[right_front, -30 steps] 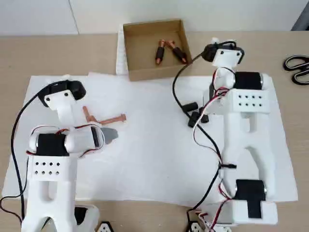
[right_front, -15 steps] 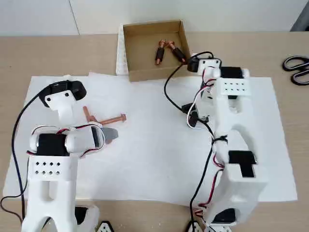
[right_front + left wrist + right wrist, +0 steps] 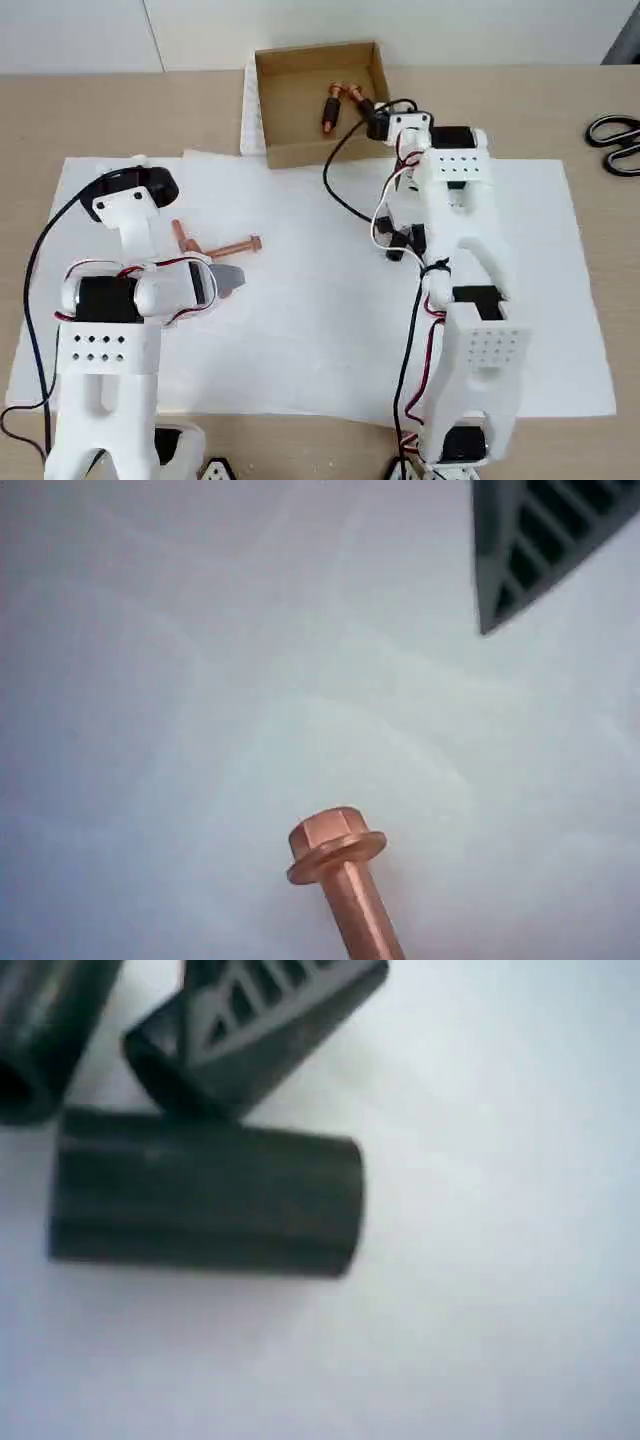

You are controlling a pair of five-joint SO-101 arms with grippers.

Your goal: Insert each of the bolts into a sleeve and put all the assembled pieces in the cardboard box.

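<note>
Looking down, box (image 3: 262, 100): you'll find it at the far edge of the table (image 3: 100, 110), about mid-way along, with two assembled pieces (image 3: 345, 103) inside.
bolts (image 3: 235, 245): two lie loose on the paper (image 3: 300, 340) toward the left edge, meeting at one end.
left gripper (image 3: 228, 278): just beside the bolts on the near side; you cannot tell whether it is spread or pressed together.
sleeves (image 3: 397, 250): huddled right of the middle, under the right arm (image 3: 455, 200), whose cable (image 3: 345, 200) loops beside them and may snag.
scissors (image 3: 615, 140): at the right edge, well apart, no hindrance.
left wrist, bolt (image 3: 338, 845): it lies flat and unheld. It looks stiff, light and slick, and the round shank should roll, so take it across the shank just behind the head.
right wrist, right gripper (image 3: 275, 1005): low over the sleeves; its state cannot be told.
sleeve (image 3: 205, 1195): on its side, touching a neighbour. It looks stiff and light and will likely roll; pinch its wall mid-length and keep the bore free. The neighbours crowd your approach.
</note>
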